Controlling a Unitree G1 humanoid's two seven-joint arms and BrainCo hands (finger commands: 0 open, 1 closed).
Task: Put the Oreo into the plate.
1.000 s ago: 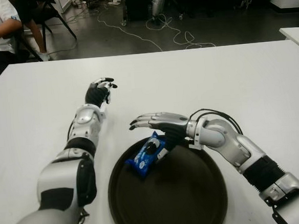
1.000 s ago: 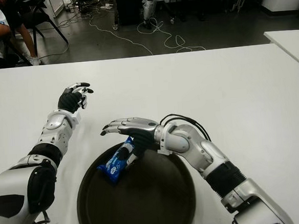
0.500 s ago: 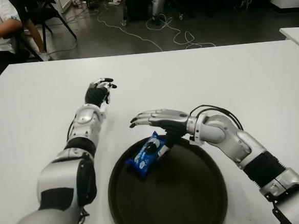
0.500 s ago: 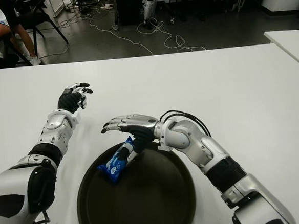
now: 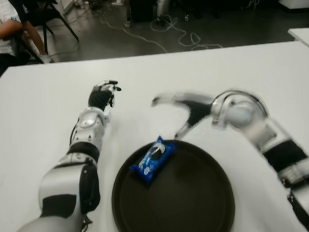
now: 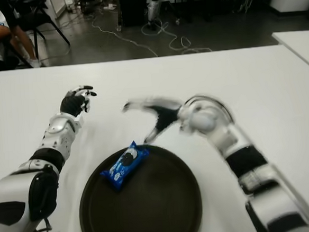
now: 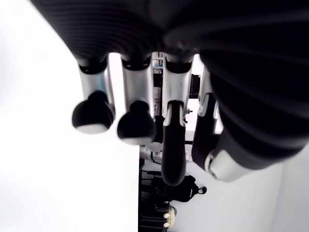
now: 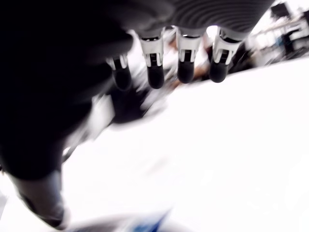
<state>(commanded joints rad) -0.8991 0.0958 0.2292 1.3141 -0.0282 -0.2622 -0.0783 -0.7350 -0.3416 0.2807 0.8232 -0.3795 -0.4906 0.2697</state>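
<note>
The Oreo (image 5: pixel 153 160) lies on the plate (image 5: pixel 193 209), far-left rim; the right hand (image 5: pixel 178 108), empty and spread, hovers beyond it. Left hand (image 5: pixel 103 93) idles with relaxed, empty fingers on the worktop (image 5: pixel 32 114). Next: retreat.

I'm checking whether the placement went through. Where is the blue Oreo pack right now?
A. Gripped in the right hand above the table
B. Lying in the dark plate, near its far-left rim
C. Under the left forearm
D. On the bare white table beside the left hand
B. The Oreo pack lies in the dark plate near its far-left rim, while the right hand hangs open beyond the plate, holding nothing.
</note>
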